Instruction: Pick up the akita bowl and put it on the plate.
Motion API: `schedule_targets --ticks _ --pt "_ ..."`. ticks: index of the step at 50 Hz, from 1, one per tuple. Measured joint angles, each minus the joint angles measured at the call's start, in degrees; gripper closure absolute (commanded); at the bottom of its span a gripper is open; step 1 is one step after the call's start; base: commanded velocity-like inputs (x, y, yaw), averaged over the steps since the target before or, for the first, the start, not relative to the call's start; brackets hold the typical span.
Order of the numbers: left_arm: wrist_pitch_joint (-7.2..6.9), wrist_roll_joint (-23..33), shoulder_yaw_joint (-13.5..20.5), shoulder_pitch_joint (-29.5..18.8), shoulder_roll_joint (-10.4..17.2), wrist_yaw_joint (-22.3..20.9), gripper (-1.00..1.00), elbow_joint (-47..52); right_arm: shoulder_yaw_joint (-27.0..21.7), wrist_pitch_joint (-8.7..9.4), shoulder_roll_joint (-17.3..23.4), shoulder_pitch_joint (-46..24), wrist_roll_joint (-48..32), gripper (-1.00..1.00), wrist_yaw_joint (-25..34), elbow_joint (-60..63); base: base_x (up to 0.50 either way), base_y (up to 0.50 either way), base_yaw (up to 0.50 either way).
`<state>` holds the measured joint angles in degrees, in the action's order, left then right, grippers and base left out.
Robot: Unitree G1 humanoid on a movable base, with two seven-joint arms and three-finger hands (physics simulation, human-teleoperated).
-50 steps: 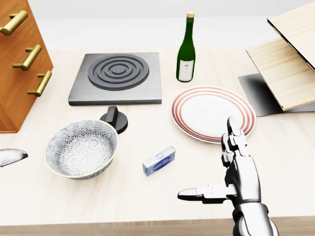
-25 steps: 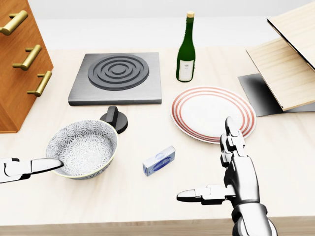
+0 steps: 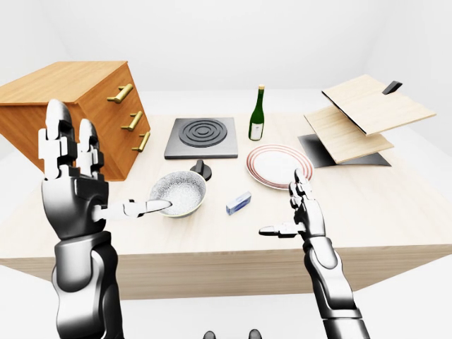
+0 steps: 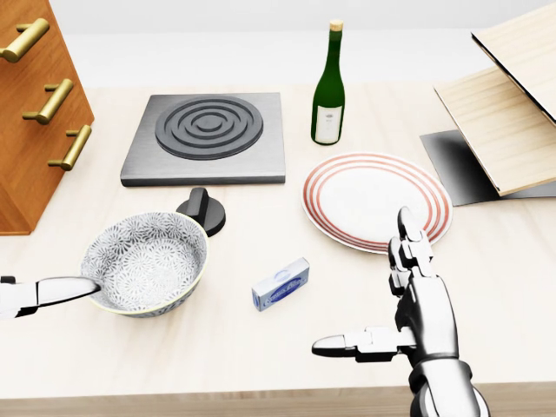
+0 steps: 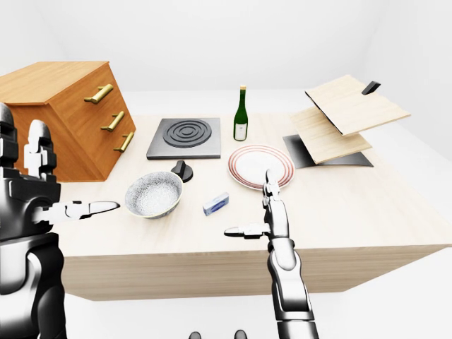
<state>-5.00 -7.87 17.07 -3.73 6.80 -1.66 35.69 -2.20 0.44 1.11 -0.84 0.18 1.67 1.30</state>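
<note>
reaching for the akita bowl [image 4: 146, 262], which sits on the bench [image 4: 217, 347] left of the plate [image 4: 376, 200] in the head view, the left robot hand [image 3: 70, 203] hangs wide open, thumb tip beside the rim. next it should grip that rim. right robot hand [image 4: 426, 313] open, empty.

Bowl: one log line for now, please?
left hand open, fingertip by akita bowl rim | right hand open | bowl beside plate, not lifted
</note>
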Motion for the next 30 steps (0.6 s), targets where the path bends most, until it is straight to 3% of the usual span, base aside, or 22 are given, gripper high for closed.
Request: schedule_targets --ticks 23,30 --pt "0.0 0.0 0.0 -0.2 0.0 0.0 -1.0 1.1 -0.1 0.62 -0.2 0.6 3.9 -1.0 1.6 1.8 0.0 0.0 0.0" --pt "0.0 0.2 -0.2 0.0 -0.1 0.0 -1.0 1.0 0.2 0.09 -0.2 1.3 4.1 -1.0 2.6 2.4 0.45 0.0 0.0"
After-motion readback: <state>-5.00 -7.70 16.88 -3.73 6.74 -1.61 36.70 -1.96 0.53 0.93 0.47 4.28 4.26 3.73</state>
